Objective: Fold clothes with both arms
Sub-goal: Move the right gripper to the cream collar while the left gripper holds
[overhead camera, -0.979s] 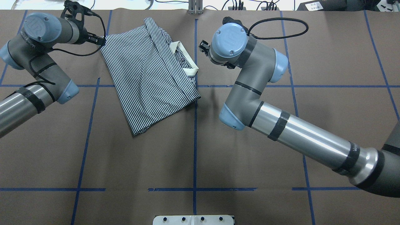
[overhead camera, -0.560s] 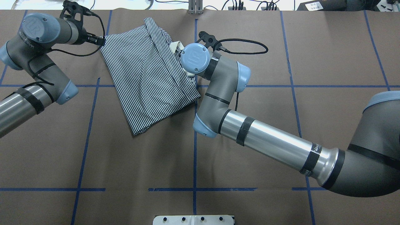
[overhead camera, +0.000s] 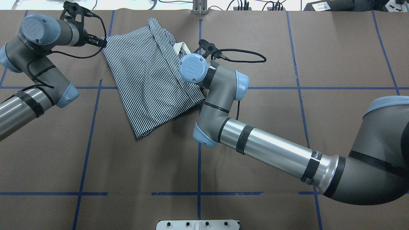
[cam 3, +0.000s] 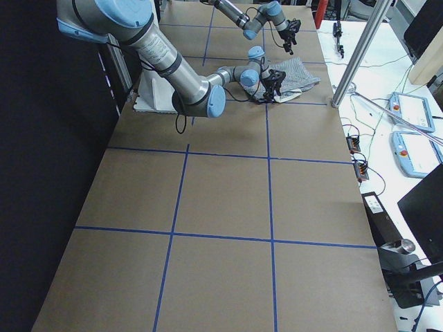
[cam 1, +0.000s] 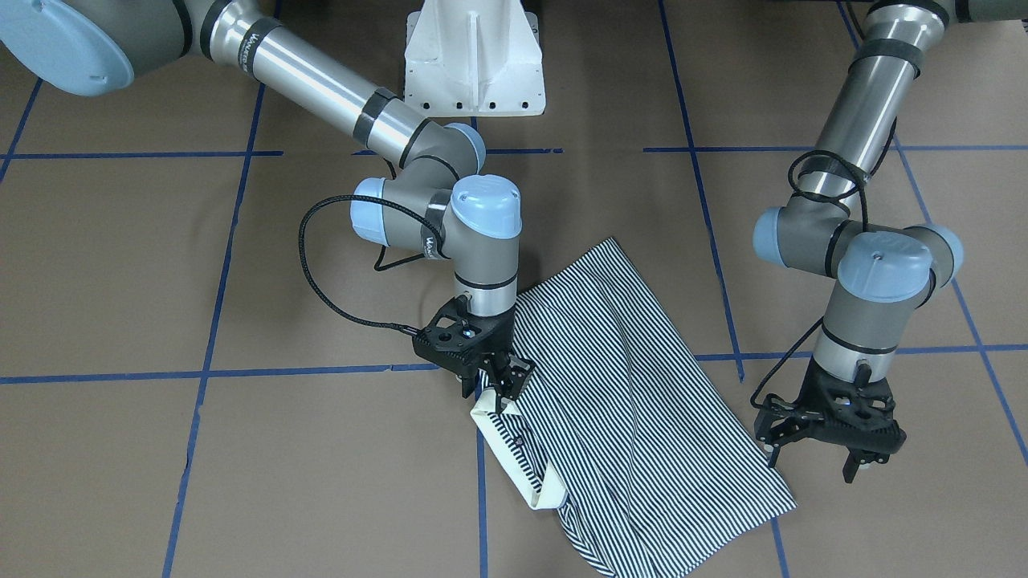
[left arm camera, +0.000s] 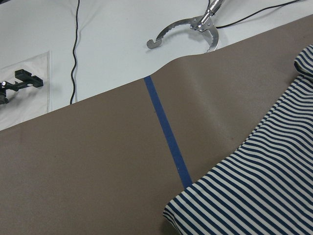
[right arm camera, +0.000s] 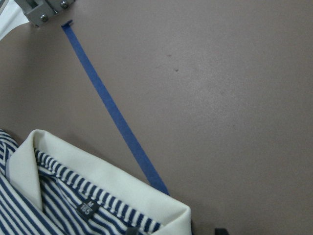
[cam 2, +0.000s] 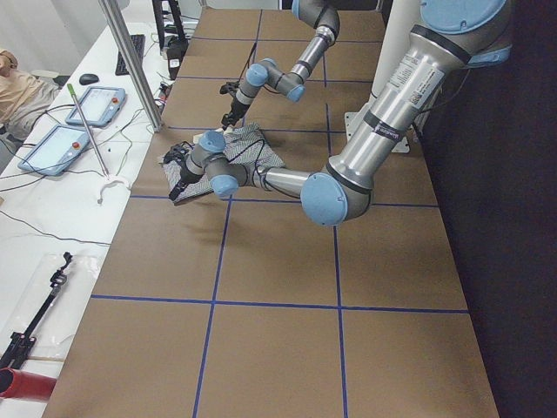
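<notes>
The striped polo shirt (overhead camera: 150, 86) lies folded narrow at the table's far middle, cream collar (cam 1: 514, 457) toward my right arm. My right gripper (cam 1: 491, 393) points down at the collar's end, its fingers (cam 1: 468, 385) a little apart on either side of it, gripping nothing that I can see. The right wrist view shows the collar (right arm camera: 98, 181) just below the camera. In the overhead view the right wrist hides that gripper. My left gripper (cam 1: 811, 459) stands open just off the shirt's hem corner (cam 1: 783, 502), clear of the cloth. The shirt's edge (left arm camera: 259, 196) fills the lower right of the left wrist view.
Blue tape lines (overhead camera: 199, 153) grid the brown table. The white pedestal base (cam 1: 474, 56) stands at the robot's side. Past the far edge is a white bench with cables, a metal hook tool (left arm camera: 186, 32) and tablets (cam 2: 52, 148). An upright post (cam 2: 130, 61) stands there.
My right arm swung left from beside the shirt to over the collar and came down on it. The left arm and the shirt barely moved.
</notes>
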`<state>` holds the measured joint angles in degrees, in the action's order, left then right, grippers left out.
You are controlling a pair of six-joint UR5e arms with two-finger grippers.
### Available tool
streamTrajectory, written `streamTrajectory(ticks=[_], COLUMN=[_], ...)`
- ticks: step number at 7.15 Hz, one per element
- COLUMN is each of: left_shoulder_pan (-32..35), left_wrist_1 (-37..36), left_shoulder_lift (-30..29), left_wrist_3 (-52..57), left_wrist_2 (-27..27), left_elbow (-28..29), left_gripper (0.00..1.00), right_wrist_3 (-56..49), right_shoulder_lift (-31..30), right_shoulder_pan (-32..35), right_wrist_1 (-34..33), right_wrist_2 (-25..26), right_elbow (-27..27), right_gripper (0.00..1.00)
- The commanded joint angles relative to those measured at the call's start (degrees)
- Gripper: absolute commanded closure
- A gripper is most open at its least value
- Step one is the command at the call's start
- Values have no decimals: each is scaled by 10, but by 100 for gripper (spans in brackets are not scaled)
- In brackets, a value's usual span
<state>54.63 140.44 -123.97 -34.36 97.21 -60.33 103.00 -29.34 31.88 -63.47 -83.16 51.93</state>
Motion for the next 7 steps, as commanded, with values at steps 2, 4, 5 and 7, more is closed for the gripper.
streamTrajectory(ticks=[2,4,5,7], left_shoulder_pan=[0,0,0,-1], left_wrist_1=[1,1,0,0], left_shoulder_lift=[0,1,3,13], left_wrist_3=[0,0,0,0], left_wrist_2=[0,0,0,0], left_elbow=[-1,-4,-11,-28], left_gripper=[0,0,0,0], right_wrist_3=[1,4,4,4], right_shoulder_lift=[2,-9,-59,-181], right_shoulder_pan=[7,14,13,-14], right_wrist_1=[0,-3,-9,-42], right_wrist_2=[2,-2,-2,0], right_elbow=[-1,33,107,266], right_gripper=[100,100,100,100])
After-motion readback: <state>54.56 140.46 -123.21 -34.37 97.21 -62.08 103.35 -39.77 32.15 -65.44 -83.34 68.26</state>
